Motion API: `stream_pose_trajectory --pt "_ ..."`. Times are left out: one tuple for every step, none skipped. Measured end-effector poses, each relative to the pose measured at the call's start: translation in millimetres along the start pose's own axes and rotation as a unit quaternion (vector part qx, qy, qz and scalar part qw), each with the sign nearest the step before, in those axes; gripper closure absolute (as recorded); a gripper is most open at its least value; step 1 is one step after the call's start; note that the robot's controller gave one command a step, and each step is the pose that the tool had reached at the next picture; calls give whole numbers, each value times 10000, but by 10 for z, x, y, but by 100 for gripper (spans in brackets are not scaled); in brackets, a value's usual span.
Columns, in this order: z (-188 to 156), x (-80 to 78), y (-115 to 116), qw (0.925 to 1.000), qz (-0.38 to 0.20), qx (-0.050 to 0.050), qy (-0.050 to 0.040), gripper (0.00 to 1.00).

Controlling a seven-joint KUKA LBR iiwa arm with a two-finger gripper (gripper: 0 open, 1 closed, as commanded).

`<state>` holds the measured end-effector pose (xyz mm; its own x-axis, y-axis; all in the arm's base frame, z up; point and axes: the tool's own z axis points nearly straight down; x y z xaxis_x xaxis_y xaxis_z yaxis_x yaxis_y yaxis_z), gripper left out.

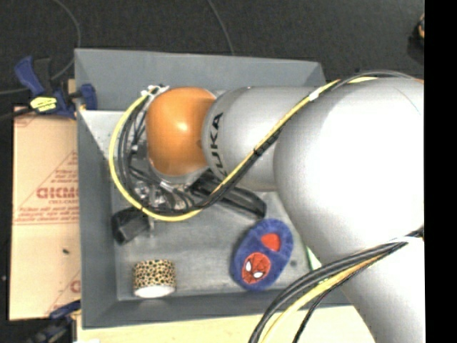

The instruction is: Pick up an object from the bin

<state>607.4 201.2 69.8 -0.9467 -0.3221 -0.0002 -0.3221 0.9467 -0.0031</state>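
My gripper (158, 194) shows as a bit of metal body under the arm's wrist, low over the left middle of the bin. Just below and left of it a small black blocky thing (128, 226) lies on the bin floor; I cannot tell whether the gripper touches it. A roll of tape with a leopard pattern (154, 277) stands near the front left corner, apart from the gripper. A blue child's slipper with a red spider-mask face (261, 254) lies at the front right.
A dark long thing (243, 202) pokes out from under the arm near the bin's middle. The arm, its orange cover and its cables hide the back and right of the bin. Bare floor lies between the tape roll and the slipper.
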Motion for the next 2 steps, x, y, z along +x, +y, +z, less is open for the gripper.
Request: stream_pose_trajectory --pt "0 0 0 10000 0 -1 0 100" --pt "-32 14 0 10000 1 -1 13 100"
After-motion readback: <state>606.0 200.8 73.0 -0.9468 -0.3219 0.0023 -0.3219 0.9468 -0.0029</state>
